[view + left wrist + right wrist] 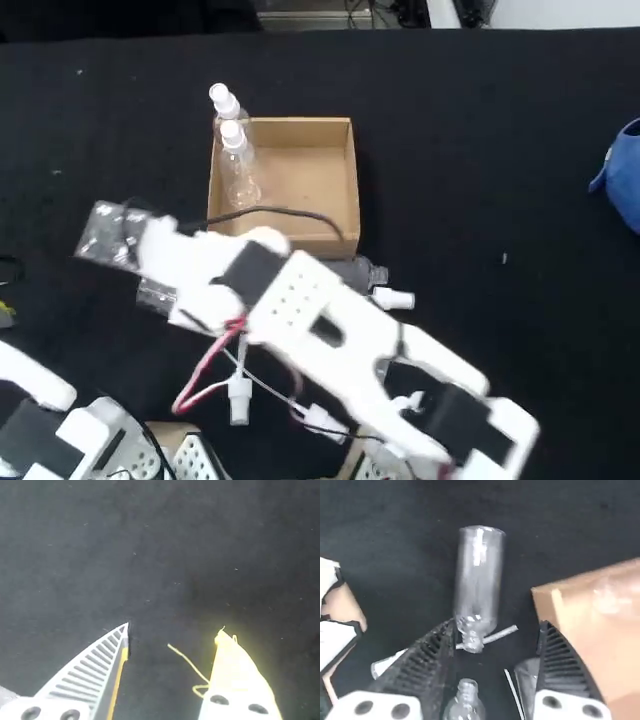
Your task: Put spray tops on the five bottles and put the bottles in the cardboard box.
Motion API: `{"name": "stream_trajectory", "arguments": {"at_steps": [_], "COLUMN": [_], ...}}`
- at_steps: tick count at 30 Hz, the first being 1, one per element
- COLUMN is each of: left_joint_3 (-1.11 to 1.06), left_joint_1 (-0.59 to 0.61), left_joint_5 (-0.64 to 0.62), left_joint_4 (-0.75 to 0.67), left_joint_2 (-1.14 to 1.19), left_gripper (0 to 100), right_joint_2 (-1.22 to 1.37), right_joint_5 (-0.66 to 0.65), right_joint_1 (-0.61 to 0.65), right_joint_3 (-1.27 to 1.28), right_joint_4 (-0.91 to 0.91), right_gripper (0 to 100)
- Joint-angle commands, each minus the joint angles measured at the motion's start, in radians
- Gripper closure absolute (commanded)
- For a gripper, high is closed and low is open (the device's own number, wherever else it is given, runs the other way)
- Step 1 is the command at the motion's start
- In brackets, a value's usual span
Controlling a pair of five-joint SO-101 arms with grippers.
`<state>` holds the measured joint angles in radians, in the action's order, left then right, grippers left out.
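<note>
Right gripper [496, 625] above the black table [150, 555], beside the cardboard box [305, 185]: its two dark fingers are spread wide and hold nothing. Between and just beyond them lies an uncapped clear bottle [477, 575] on its side, its threaded neck towards the gripper and close to one finger; a second open neck [465, 712] lies nearer the wrist. The left gripper [172, 630] hangs over bare cloth, its fingers likewise apart and empty. From above we see one capped bottle [237, 160] standing in the box's far-left corner, and a second capped bottle [222, 100] just behind it; we cannot tell whether that one stands inside the wall or outside. Another bottle [362, 270] lies by the box's near-right corner with a loose spray top [393, 297] just beside it, and a further spray top [238, 398] lies nearer the arm bases. We judge the uncapped bottle to be light, thin-walled and smooth, so it is apt to roll or slip and to dent under hard pressure. The best hold is across the body just below the shoulder, leaving the neck free for its top.
</note>
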<state>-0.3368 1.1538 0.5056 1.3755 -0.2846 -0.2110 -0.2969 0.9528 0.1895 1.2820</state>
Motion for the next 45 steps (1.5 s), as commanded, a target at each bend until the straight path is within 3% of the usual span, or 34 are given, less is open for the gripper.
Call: {"name": "stream_trajectory", "arguments": {"at_steps": [1, 10, 17, 21, 24, 32, 40, 45], "left_joint_3": [-0.002, 0.001, 0.002, 0.001, 0.001, -0.001, -0.001, -0.001], "left_joint_1": [-0.079, -0.213, -0.340, -0.440, -0.510, -0.653, -0.702, -0.753], "left_joint_5": [0.006, 0.008, 0.011, 0.114, 0.229, 0.410, 0.644, 0.703], "left_joint_4": [-0.011, -0.014, -0.015, -0.011, -0.009, -0.008, 0.103, 0.166], "left_joint_2": [-0.017, -0.017, -0.017, -0.017, -0.018, -0.017, -0.008, -0.006], "left_gripper": [85, 85, 85, 85, 85, 85, 85, 85], "right_joint_2": [-0.157, -0.363, -0.430, -0.433, -0.426, -0.427, -0.427, -0.427], "right_joint_5": [0.008, -0.026, -0.028, -0.028, -0.026, 0.074, 0.152, 0.160], "right_joint_1": [-0.097, -0.282, -0.583, -0.718, -0.801, -0.853, -0.902, -0.933], "right_joint_3": [0.027, 0.054, 0.090, 0.162, 0.283, 0.679, 0.766, 0.768], "right_joint_4": [0.011, 0.132, 0.130, 0.121, 0.015, -0.388, -0.476, -0.496], "right_gripper": [77.0, 77.0, 81.8, 83.6, 83.6, 83.6, 84.6, 97.2]}}
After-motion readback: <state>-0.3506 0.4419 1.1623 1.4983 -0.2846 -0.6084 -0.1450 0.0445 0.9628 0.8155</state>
